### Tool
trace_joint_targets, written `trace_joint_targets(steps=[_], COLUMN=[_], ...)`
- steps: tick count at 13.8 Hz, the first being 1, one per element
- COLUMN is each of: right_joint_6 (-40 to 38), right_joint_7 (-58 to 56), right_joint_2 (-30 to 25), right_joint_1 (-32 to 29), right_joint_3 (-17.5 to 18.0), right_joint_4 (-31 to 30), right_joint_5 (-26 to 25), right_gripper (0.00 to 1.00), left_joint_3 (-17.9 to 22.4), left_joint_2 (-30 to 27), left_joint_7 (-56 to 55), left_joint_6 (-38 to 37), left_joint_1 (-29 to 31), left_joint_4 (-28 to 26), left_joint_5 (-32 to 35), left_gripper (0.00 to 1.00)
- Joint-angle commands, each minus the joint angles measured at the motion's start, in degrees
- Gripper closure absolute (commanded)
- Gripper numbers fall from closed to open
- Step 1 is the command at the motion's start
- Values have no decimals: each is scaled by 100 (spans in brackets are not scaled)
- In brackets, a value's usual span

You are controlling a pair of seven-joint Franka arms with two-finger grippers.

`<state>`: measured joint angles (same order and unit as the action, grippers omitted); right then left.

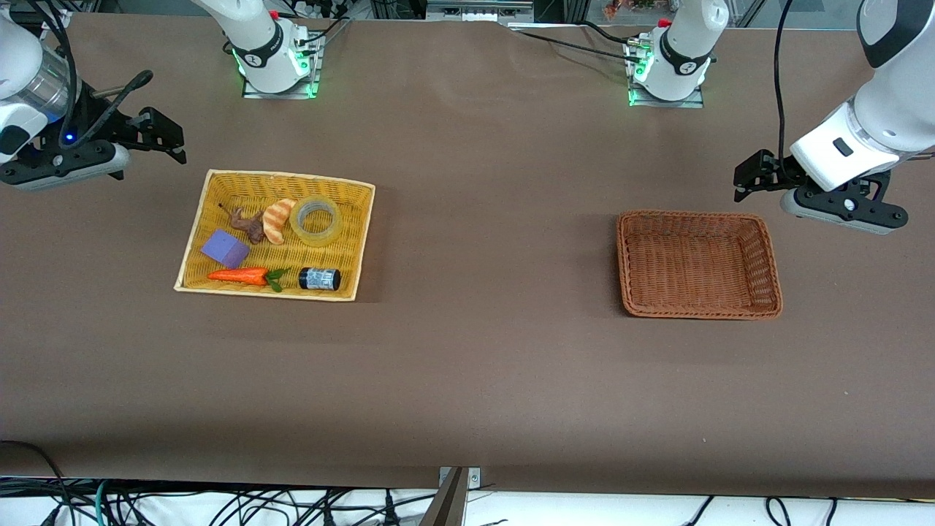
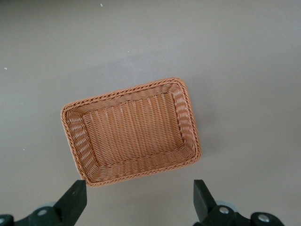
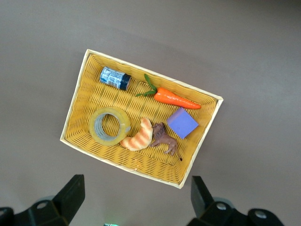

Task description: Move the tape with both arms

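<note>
The tape [image 1: 315, 235], a translucent yellowish ring with a grey core, lies flat in the yellow basket [image 1: 285, 177], in the corner toward the robots' bases. It also shows in the right wrist view [image 3: 123, 123]. My right gripper [image 1: 169, 136] is open and empty, up over the bare table beside the yellow basket at the right arm's end; its jaws [image 3: 136, 188] stand wide apart. My left gripper [image 1: 746, 177] is open and empty, up over the table beside the brown basket [image 1: 694, 215]; its jaws [image 2: 139, 193] stand wide apart too.
The yellow basket [image 3: 74, 96] also holds a toy croissant [image 1: 277, 219], a brown toy animal [image 1: 248, 225], a purple cube [image 1: 225, 248], a carrot [image 1: 239, 275] and a small black jar [image 1: 319, 278]. The brown basket [image 2: 124, 93] is empty. Brown table cloth lies between the baskets.
</note>
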<state>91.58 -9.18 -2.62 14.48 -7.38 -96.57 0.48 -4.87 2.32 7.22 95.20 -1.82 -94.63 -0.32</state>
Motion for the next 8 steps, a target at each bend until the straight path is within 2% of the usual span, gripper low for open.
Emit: trace_joint_targets(steps=[1,8], right_joint_6=[-79,-132], right_joint_7=[-22,-22], right_joint_2=[60,42], right_joint_1=[-33,-33], right_joint_3=[18,18], right_joint_4=[182,191], right_joint_5=[-74,-144], right_gripper=[0,0], left_joint_3=[-14,-14], left_joint_2=[58,67], left_joint_7=[25,16], left_joint_6=[-98,-98], left_joint_1=[24,24], left_joint_4=[155,155], left_joint_5=[67,67], left_gripper=[0,0])
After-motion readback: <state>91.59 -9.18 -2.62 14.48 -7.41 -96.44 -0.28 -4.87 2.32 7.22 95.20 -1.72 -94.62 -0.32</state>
